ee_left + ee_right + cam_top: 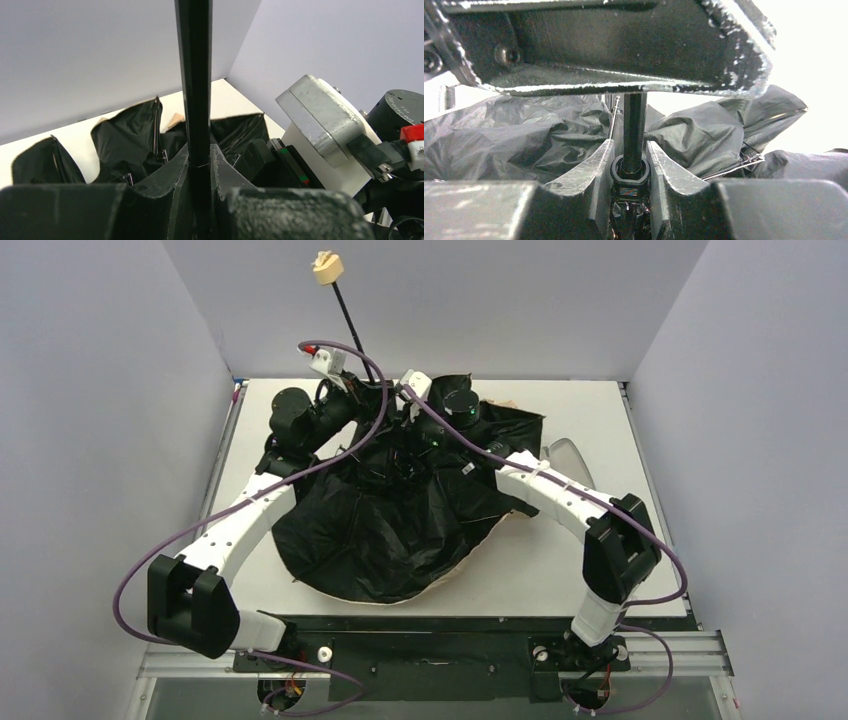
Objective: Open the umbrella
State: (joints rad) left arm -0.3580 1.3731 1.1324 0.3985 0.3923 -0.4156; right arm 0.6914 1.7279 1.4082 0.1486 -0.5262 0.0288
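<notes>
The umbrella (390, 530) lies on the table with its canopy spread inside up: black lining on top, a peach-tan edge at the front. Its thin black shaft (350, 325) rises toward the back wall and ends in the small tan handle (327, 268). My left gripper (352, 390) is shut on the shaft (196, 100) just above the canopy. My right gripper (412, 412) is shut on the black runner collar (630, 175) around the shaft, lower down among the ribs. The left gripper's underside fills the top of the right wrist view.
The white table (600, 410) has a bare strip at the right and back. Grey walls close the left, back and right sides. Purple cables (160, 550) loop from both arms. A pale curved object (570, 455) shows beside the right forearm.
</notes>
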